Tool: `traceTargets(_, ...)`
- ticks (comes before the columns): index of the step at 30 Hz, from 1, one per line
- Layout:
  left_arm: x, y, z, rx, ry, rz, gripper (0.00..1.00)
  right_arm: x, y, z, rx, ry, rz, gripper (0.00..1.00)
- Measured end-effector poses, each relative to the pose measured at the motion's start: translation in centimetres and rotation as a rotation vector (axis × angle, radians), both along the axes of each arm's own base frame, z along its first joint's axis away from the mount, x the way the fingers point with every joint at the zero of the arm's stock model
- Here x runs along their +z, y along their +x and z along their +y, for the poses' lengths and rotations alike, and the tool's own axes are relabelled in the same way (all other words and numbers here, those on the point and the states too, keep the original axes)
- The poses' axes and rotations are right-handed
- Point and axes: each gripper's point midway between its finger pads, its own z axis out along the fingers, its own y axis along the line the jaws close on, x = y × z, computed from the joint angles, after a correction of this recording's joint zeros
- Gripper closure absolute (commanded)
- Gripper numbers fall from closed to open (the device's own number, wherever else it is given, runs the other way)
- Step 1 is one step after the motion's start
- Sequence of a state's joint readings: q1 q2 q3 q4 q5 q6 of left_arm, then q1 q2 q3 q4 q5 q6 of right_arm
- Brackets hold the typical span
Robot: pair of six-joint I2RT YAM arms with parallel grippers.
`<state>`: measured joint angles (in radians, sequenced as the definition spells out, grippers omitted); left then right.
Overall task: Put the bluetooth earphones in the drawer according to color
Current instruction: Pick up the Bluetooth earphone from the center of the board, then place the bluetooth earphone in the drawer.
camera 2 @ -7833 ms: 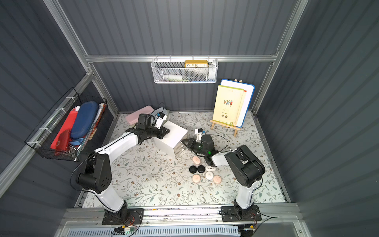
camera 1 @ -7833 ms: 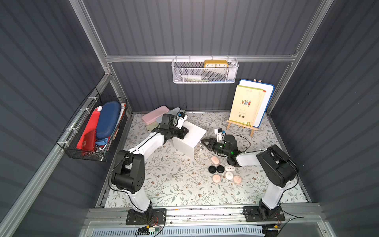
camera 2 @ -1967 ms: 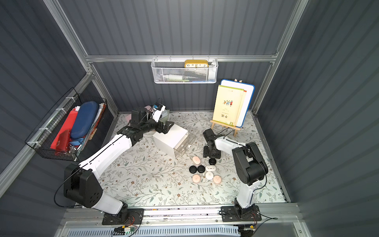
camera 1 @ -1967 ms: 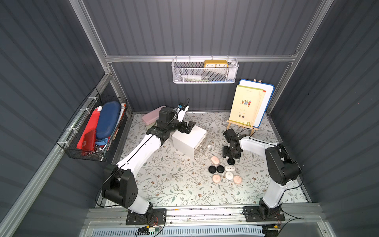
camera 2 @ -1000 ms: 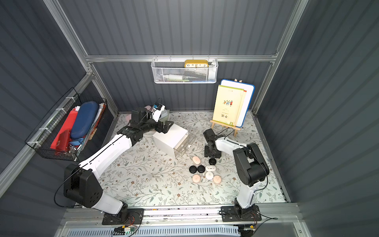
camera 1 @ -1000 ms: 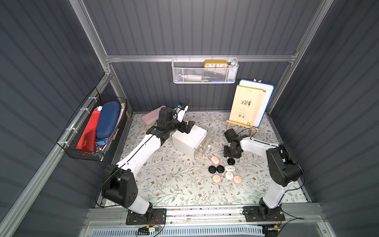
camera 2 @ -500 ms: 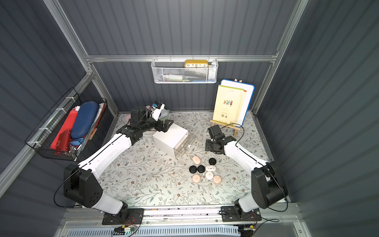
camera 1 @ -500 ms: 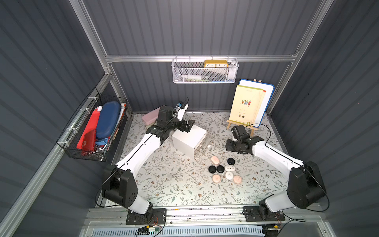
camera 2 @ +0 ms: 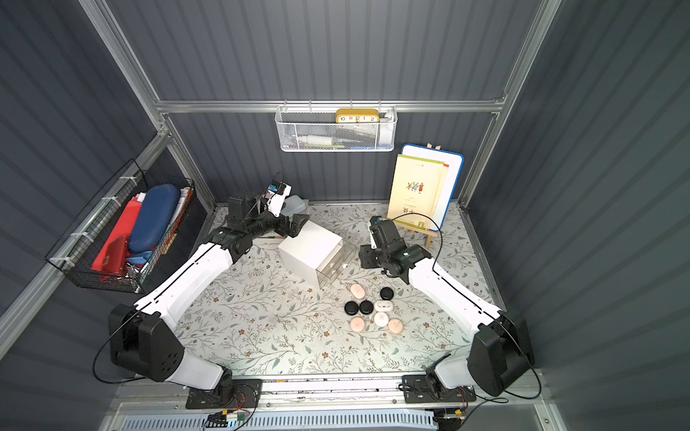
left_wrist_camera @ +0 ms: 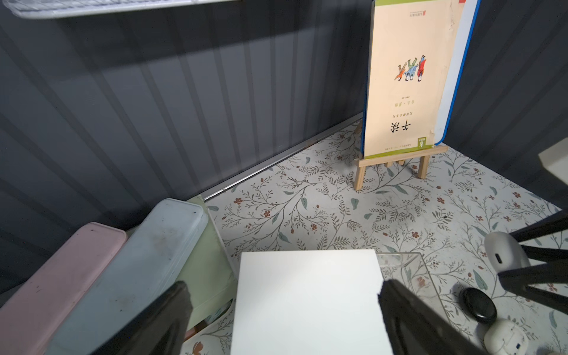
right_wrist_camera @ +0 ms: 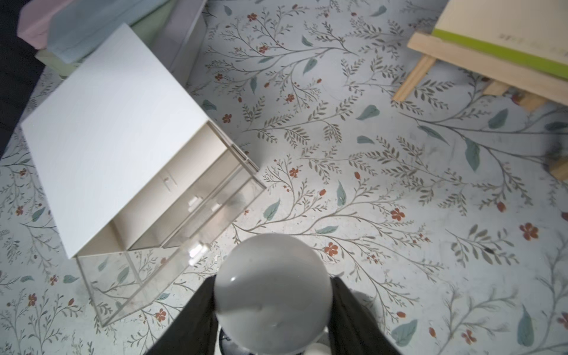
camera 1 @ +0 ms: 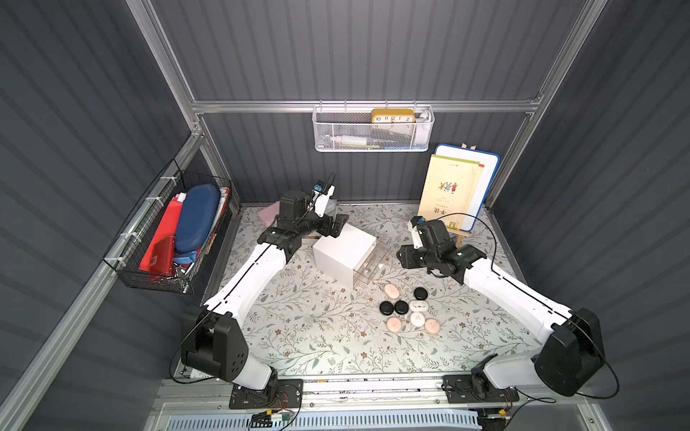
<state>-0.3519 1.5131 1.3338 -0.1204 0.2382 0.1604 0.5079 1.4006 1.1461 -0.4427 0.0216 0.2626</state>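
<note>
Beside the pulled-out clear drawer [right_wrist_camera: 147,276] of the white cabinet [right_wrist_camera: 107,129], a white earphone case [right_wrist_camera: 270,273], judged light, rigid and slippery, is being held across its rounded sides by the partly closed right gripper [right_wrist_camera: 273,307], while above that cabinet hovers the wide-spread left gripper [left_wrist_camera: 282,307].

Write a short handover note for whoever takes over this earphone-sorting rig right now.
Left gripper: open, fingers well above the cabinet's top, holding nothing.
Right gripper: shut on a white case, near the pulled-out top drawer.
On the table: three black cases, three pink cases, two white cases, clustered.
Done: top drawer opened; it looks empty.
Left: drop this case in, then sort the other eight by colour.
</note>
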Motion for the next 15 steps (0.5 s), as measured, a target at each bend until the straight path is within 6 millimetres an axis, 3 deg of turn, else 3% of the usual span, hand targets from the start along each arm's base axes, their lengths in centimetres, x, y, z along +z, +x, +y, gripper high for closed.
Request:
traceTargets(8, -0.4, -0.1, 1.3, -0.013, 0.005, 0.007, 0.01, 2.6, 0.5, 4.0, 0.136, 0.035, -0.083, 1.00)
traceTargets(15, -1.2, -0.3, 1.7, -0.036, 0.023, 0.014, 0.01, 1.4, 0.7, 6.8, 0.220, 0.028, -0.056, 1.00)
